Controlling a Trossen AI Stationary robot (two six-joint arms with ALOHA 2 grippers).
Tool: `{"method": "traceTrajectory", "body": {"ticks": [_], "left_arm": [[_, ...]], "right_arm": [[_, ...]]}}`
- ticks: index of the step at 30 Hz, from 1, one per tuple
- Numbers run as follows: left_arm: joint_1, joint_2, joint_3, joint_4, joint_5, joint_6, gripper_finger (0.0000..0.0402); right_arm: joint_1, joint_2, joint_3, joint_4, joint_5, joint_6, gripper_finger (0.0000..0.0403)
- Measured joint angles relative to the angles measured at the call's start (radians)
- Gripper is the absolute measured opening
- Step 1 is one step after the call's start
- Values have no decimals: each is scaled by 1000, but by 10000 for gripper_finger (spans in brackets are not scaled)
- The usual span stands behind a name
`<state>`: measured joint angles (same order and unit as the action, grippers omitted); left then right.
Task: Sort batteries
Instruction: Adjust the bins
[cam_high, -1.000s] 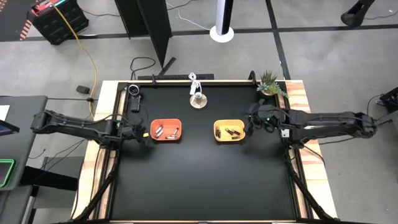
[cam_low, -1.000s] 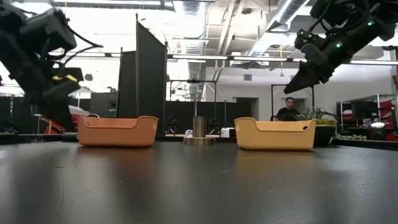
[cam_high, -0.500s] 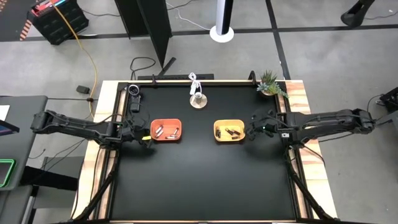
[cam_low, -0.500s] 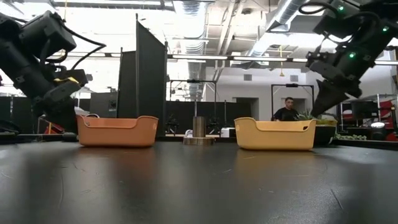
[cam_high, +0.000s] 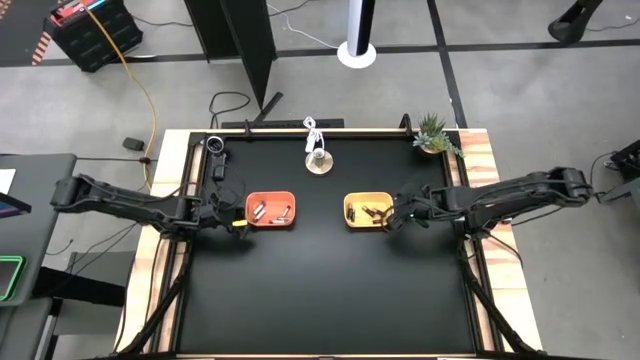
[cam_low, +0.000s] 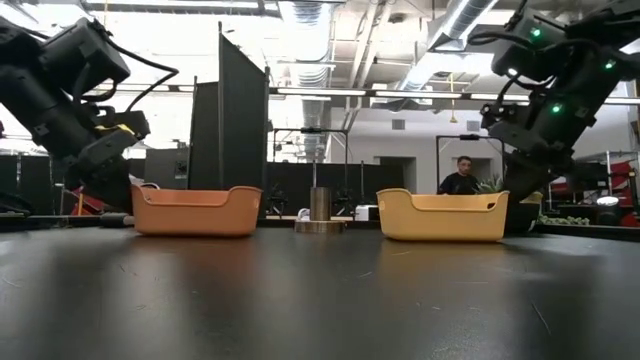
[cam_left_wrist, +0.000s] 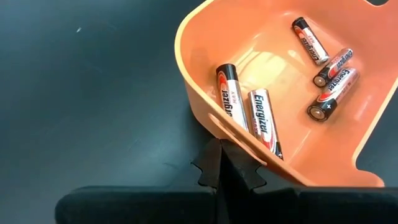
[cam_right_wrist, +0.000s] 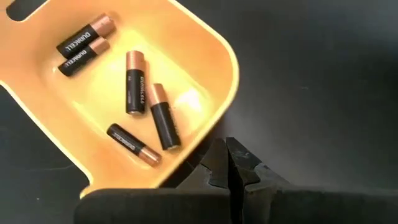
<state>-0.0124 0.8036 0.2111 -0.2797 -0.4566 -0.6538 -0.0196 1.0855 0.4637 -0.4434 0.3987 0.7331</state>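
With both grippers, left and right, closed and empty, I judge the batteries light, rigid, slick: pinch mid-barrel, at three and nine o'clock.

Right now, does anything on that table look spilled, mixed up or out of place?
Nothing stands out. Five silvery batteries lie in the orange tray, five dark ones in the yellow tray; none lies loose on the table.

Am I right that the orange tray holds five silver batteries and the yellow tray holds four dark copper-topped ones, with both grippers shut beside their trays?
Not quite. The yellow tray holds five dark copper-topped batteries, not four, as the right wrist view shows. The rest stands: the orange tray holds five silver batteries, and the left gripper and right gripper are shut beside their trays.
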Motion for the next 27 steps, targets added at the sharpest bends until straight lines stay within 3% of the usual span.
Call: {"method": "traceTrajectory", "body": {"ticks": [9,27], "left_arm": [[0,68,0,78,1,23,2],[0,67,0,136,17,53,2]], "right_arm": [[-4,57,0,149,-3,-57,3],[-14,253,0,475,-8,-89,4]]}}
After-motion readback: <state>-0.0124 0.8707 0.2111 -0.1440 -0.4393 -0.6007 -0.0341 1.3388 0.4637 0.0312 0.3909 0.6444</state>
